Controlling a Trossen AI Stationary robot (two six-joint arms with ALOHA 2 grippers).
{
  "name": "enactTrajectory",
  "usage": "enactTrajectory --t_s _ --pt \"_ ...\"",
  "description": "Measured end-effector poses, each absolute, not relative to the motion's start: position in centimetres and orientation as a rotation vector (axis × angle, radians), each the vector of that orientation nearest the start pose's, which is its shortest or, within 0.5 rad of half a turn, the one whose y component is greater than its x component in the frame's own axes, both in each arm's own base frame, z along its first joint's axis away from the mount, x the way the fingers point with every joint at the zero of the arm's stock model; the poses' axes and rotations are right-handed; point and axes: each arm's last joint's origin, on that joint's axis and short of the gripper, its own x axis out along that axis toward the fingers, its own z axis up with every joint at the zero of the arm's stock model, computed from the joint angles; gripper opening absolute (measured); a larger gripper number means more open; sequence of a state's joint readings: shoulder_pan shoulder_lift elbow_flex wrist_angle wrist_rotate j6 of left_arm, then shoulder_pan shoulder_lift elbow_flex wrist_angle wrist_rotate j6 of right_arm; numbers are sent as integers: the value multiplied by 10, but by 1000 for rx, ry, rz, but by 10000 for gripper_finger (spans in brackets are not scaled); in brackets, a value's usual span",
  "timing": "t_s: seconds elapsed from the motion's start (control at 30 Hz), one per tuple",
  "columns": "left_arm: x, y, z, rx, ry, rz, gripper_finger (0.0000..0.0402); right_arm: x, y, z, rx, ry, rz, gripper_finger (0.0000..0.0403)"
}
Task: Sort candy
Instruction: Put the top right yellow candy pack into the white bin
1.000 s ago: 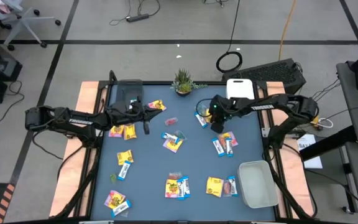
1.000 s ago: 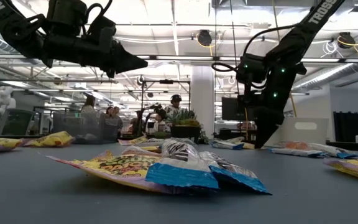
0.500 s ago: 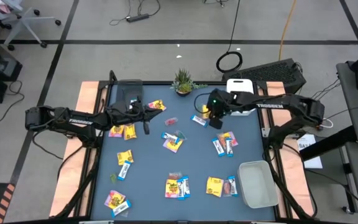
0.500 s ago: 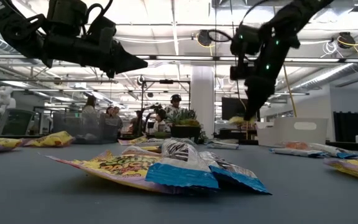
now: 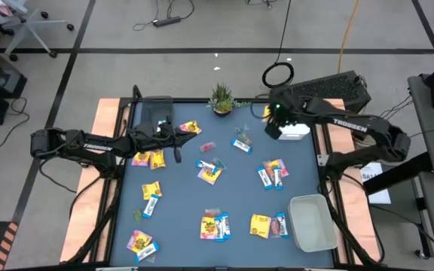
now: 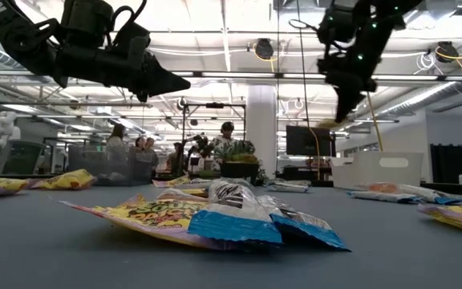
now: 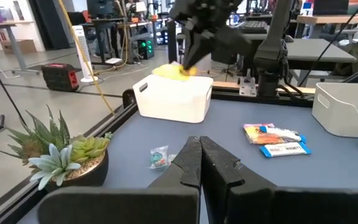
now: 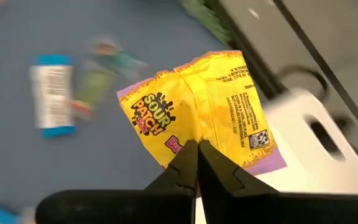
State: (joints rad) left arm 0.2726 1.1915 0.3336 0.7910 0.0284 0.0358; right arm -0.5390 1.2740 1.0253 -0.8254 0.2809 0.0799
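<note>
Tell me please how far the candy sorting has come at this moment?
Early stage. In hand: the right gripper is shut on a yellow packet, carrying it above the white bin at the table's far edge. The clear bin near the front looks empty. Left: many candies lie scattered on the blue table. The left gripper hovers shut, holding nothing.

packet above bin — plant left

The blue table carries scattered candy, a potted plant and seemingly two white bins.
</note>
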Motion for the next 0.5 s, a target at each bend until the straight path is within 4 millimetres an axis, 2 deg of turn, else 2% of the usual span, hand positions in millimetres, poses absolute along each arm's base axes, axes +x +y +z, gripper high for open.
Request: enactTrajectory --t_s 0.27,0.5 --pt "216 60 196 23 70 243 2 163 -176 261 487 1061 -1118 0" --pt "216 60 196 23 70 244 2 152 -210 229 722 1123 -1174 0"
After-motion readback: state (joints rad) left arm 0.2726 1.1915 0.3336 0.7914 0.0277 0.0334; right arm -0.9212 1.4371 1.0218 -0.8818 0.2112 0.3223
